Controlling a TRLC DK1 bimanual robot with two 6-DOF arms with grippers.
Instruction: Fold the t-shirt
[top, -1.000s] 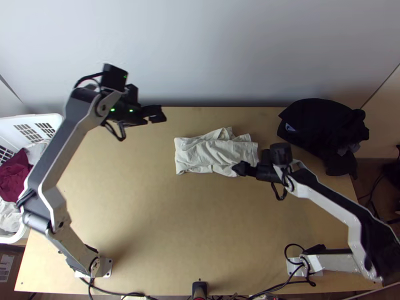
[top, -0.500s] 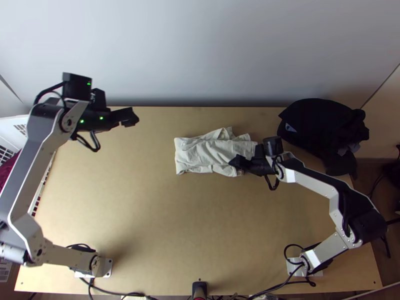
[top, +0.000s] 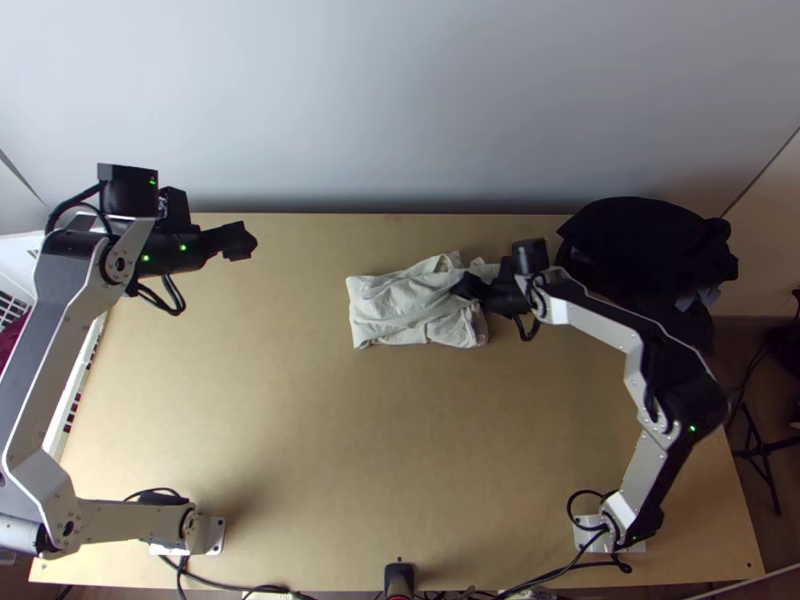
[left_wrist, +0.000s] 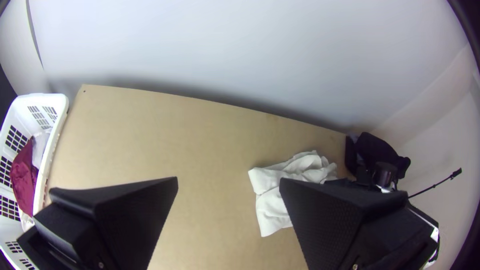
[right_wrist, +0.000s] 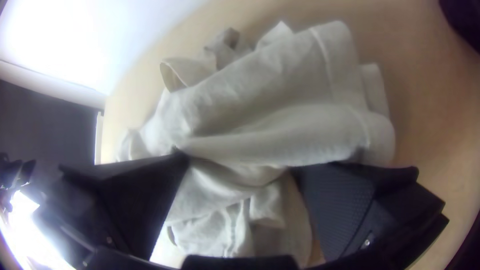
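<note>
On the light wooden table (top: 350, 450), right of the middle and towards the far side, the off-white fabric t-shirt (top: 390, 310) lies doubled over into a small, rough rectangle. Its near edge and left end look fairly squared. My right gripper (right_wrist: 240, 161) is at its right end, jaws spread wide, cloth between and beneath them, nothing clamped that I can see. There the layers bulge and crease, and along the far edge loose bits poke out. So I judge the main folding well along, the tidying unfinished: that end wants tucking and smoothing, perhaps with one more fold. At the far left, well apart from the shirt, I hold my left gripper (left_wrist: 228, 180) wide open and empty; at the far right sits a heap of black fabric (top: 640, 250)
</note>
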